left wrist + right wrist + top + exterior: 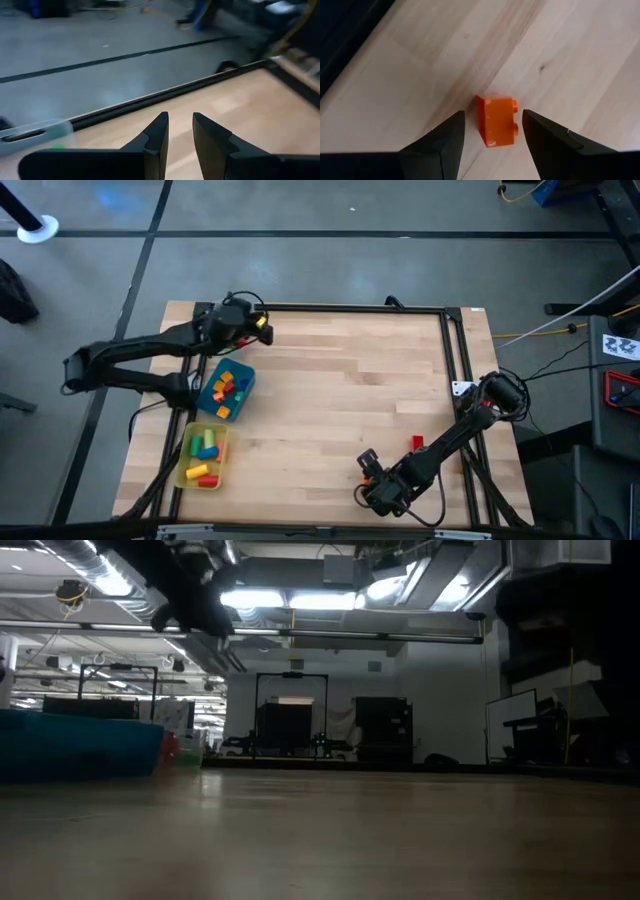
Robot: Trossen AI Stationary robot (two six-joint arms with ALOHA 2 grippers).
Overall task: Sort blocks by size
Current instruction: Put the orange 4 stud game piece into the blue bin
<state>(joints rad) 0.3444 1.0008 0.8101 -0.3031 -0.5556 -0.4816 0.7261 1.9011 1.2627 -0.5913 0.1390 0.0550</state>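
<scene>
**A:** Start at the left. What's there?

**B:** The left arm reaches toward the far left corner of the desk (330,400). Its left end effector (180,131) has its fingers slightly parted with nothing between them, above bare wood close to the desk's black far edge rail. A clear tray (35,135) shows at the edge of its wrist view, with a speck of green inside.

**A:** And the sorted pieces?

**B:** Just near of that arm, on the left side, a blue tray (227,391) holds several blocks (226,388) in red, yellow, orange and green. Nearer still sits a yellow tray (203,456) with a few more, green, red, orange and yellow pieces among them. In the low view the blue tray is the teal wall at left.

**A:** The middle?

**B:** Bare wood.

**A:** The right?

**B:** The right arm stretches from the right edge toward the near side. Its right end effector (492,131) is about half open, fingers pointing down on either side of an orange brick (497,121) lying on the desk, not touching it. From above, a red-orange piece (417,442) lies beside that arm, right of centre, near side.
</scene>
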